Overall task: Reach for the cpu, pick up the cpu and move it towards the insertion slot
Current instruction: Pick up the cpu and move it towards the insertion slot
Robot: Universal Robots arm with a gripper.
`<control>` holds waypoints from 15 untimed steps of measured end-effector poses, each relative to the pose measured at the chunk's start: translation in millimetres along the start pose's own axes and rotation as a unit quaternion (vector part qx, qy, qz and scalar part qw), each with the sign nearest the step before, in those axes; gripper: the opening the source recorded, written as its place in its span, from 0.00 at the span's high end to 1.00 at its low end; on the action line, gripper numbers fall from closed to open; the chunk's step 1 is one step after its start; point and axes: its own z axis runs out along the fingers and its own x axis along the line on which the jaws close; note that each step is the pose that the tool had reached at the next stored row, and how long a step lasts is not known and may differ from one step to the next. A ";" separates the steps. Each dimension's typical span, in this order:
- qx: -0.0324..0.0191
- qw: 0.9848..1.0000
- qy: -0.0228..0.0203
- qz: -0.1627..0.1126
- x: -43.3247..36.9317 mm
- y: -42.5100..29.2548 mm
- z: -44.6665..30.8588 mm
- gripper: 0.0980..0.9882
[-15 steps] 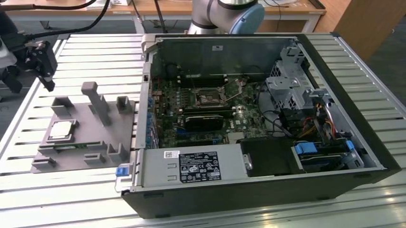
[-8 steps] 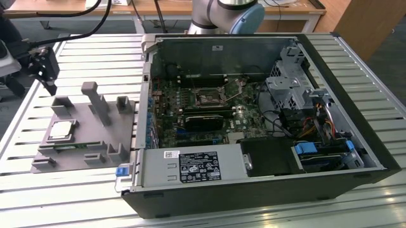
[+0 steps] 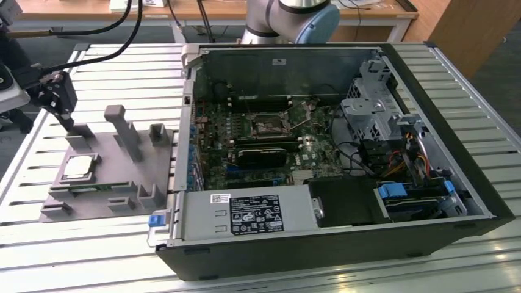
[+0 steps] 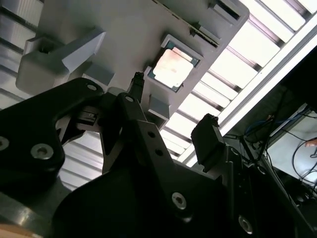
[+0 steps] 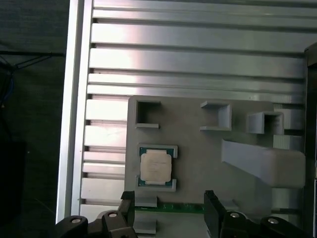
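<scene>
Black gripper [image 3: 72, 122] hovered over the grey plastic fixture tray [image 3: 110, 165] at the exterior view's left, on the ribbed aluminium surface [image 3: 122, 73]. Its two black fingers [image 5: 212, 212] were spread wide apart and held nothing. The small flat square cpu [image 5: 156, 166] with a shiny silver metal top lay flat in its square recess in the tray, untouched, just beyond the fingertips in both wrist views. A narrow green memory stick [image 5: 181, 208] lay in the tray next to the cpu recess. The square silver-framed insertion slot [image 3: 269, 126] with a dark centre sat on the motherboard inside the open black computer case [image 3: 326, 256], well apart from cpu and gripper.
</scene>
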 end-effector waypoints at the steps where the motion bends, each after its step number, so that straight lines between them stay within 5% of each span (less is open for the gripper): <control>1: 0.000 1.000 0.000 0.000 0.3 -1.1 1.9 0.37; 11: 0.000 1.000 0.000 -0.001 3.1 -3.2 20.1 0.37; 15: 0.000 1.000 0.000 -0.001 3.7 -3.5 27.3 0.29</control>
